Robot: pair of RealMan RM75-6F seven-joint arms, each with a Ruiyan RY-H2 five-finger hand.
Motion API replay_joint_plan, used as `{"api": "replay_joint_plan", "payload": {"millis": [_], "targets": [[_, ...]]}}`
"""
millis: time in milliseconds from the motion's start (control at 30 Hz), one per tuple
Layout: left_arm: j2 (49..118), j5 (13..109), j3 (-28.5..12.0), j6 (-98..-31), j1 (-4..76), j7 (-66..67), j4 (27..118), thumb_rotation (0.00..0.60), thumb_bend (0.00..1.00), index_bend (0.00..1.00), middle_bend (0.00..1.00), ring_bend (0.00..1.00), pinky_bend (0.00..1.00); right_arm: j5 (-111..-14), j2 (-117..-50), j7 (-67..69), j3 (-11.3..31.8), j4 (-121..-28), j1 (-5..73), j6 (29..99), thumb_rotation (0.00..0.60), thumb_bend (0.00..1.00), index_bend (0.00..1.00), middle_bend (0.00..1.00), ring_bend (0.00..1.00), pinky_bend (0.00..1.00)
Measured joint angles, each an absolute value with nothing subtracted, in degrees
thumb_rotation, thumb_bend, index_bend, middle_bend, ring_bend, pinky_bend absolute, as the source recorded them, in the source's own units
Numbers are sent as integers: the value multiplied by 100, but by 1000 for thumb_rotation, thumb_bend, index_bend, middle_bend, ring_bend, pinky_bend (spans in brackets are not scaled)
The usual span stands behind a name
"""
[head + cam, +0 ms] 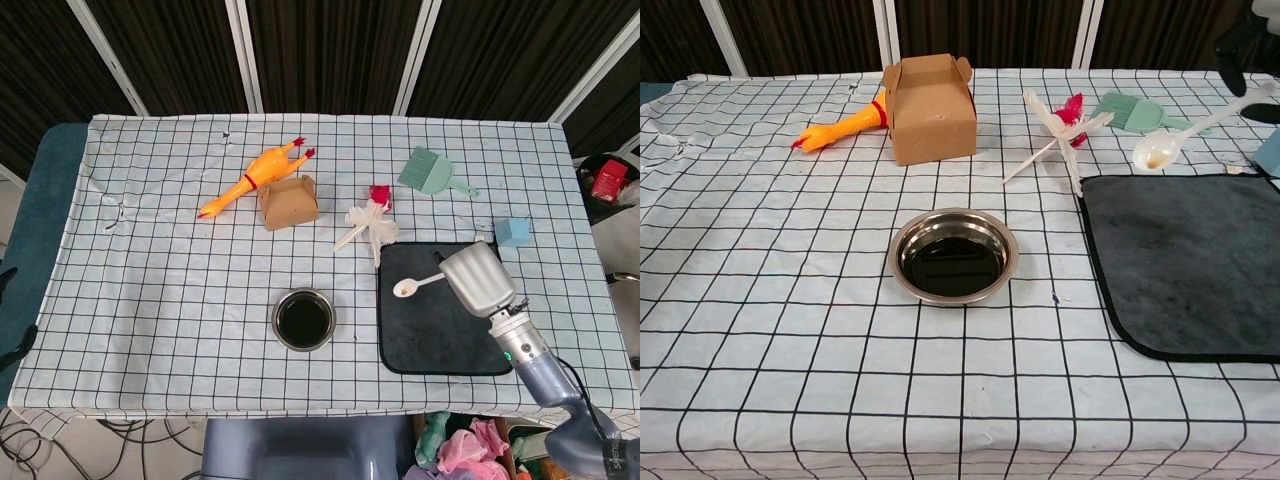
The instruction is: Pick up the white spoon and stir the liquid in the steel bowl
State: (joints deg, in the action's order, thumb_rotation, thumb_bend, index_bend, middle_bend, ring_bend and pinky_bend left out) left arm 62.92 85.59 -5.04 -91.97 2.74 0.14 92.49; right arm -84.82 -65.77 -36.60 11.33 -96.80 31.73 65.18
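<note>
Here our right hand (pixel 478 278) pinches the white spoon (pixel 1160 152) by its handle, above the dark mat (pixel 440 330). The steel bowl (pixel 953 256) sits well apart. Our left hand is open.

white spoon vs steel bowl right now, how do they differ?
The white spoon is held in the air by the right hand; the steel bowl sits on the checked cloth. The spoon's scoop shows a small brownish trace; the bowl is filled with dark liquid. Both have their hollows facing up.

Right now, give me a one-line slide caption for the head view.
Right hand holds the white spoon above the dark mat, right of the steel bowl of dark liquid.
</note>
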Motion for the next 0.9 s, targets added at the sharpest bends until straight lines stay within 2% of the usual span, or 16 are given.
{"api": "replay_joint_plan", "payload": {"millis": [267,533,900], "targets": [[6358,8389,-636,-9262,261,-75,9125,600,322,99,13,0,0,-9306,-7040,-3870,1194,-9109,3563,6872,600,452,668,870,1000,1000],[6472,8211,-744,-9147,331,-90,8985,600,322,102,12,0,0,-9773,-7596,-4076,1205,-8921,3826,7079,600,450,669,870,1000,1000],[6454,8153,-776,-9087,342,-224,8925,600,322,101,12,0,0,-10303,-8684,-4421,954,-8051,4044,7288,600,442,679,870,1000,1000]]}}
